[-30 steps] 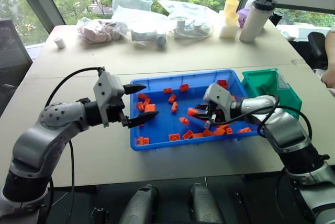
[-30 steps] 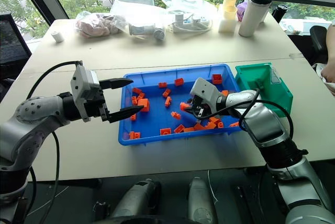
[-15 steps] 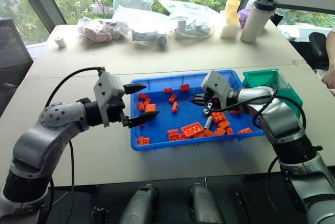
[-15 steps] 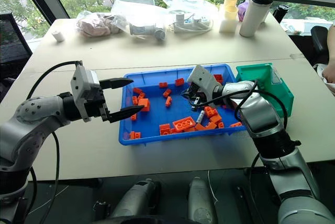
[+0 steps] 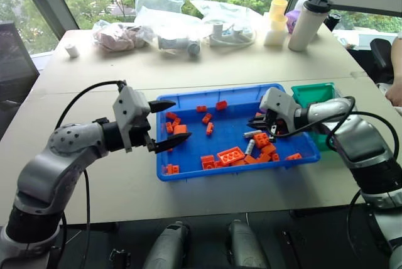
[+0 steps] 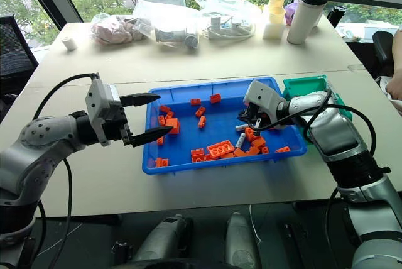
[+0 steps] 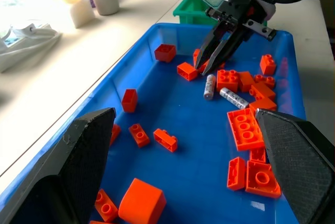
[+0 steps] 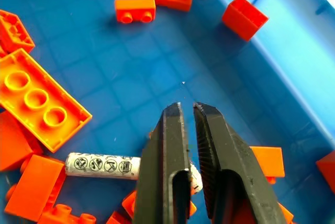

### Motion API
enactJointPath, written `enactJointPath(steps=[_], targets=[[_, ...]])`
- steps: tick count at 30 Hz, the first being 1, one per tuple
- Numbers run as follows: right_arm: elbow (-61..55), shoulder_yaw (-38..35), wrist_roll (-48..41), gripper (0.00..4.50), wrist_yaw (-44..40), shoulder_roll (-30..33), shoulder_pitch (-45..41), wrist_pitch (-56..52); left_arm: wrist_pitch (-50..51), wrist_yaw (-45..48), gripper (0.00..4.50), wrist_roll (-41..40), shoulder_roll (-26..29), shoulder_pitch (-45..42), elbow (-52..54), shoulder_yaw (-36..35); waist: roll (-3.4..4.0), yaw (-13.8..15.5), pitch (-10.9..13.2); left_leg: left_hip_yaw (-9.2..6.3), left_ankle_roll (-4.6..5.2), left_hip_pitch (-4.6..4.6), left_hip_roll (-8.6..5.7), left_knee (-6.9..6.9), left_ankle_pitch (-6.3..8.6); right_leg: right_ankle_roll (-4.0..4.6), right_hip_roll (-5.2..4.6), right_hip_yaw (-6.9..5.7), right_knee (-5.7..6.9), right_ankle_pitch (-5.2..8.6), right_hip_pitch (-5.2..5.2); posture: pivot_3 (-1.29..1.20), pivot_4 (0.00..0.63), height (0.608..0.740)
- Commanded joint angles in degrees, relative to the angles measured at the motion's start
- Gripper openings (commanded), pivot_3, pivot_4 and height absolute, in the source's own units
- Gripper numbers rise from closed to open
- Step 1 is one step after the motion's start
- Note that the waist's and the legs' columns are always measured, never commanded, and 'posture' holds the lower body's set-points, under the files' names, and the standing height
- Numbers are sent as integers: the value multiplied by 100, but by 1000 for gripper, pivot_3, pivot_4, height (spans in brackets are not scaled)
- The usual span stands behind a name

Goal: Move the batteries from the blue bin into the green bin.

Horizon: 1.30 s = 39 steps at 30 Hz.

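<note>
While the right pincer is hanging over the blue bin in the head view, its two black tips are sitting only a tiny bit apart and are holding nothing. Two batteries are lying just below it, mixed in with orange bricks. The green bin is waiting just past the blue bin's far end. The left pincer is hanging wide open and empty at the other end.

In the left wrist view, the batteries are lying side by side, touching bricks. The pincer could be grabbing a brick by mistake.

In the right wrist view, one battery is lying flat beside the fingers. With such a small gap, the tips could be bumping it and making it roll away.
</note>
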State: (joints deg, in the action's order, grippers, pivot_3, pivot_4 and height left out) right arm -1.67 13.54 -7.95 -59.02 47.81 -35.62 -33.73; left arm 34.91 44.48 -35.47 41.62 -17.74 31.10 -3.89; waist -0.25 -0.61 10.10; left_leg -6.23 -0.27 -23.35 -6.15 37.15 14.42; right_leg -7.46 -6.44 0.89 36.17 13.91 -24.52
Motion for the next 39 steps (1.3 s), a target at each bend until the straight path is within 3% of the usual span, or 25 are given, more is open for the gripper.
enactJointPath(steps=[1,3,13,21,39], targets=[[69,84,235,2524,-101,80,-33,332,-120,-1,4500,35,-8,-43,106,-46,0,0,0,0,-1,0,0,0,0,0,0,0,0,0,0,0,150,740],[91,104,272,3581,-235,131,-37,458,-130,-3,4500,39,-3,-41,104,-40,0,0,0,0,-1,0,0,0,0,0,0,1,0,0,-1,0,150,740],[1013,389,777,3581,-1509,477,-561,2698,-176,-9,4500,77,-47,-70,71,24,0,-17,1,1,-1,0,1,-1,0,0,2,-1,-1,0,0,0,150,740],[2127,849,1189,3581,-2364,102,-1346,4380,-183,-18,4500,156,-116,-82,74,40,0,-15,1,2,-3,1,2,-1,-1,0,4,0,0,0,-2,0,150,740],[3145,1299,1703,3581,-3162,-460,-1869,5621,-124,-257,4500,112,-99,111,301,-81,1,-11,1,0,-6,1,1,-1,-3,0,4,0,1,0,-3,0,150,740]])
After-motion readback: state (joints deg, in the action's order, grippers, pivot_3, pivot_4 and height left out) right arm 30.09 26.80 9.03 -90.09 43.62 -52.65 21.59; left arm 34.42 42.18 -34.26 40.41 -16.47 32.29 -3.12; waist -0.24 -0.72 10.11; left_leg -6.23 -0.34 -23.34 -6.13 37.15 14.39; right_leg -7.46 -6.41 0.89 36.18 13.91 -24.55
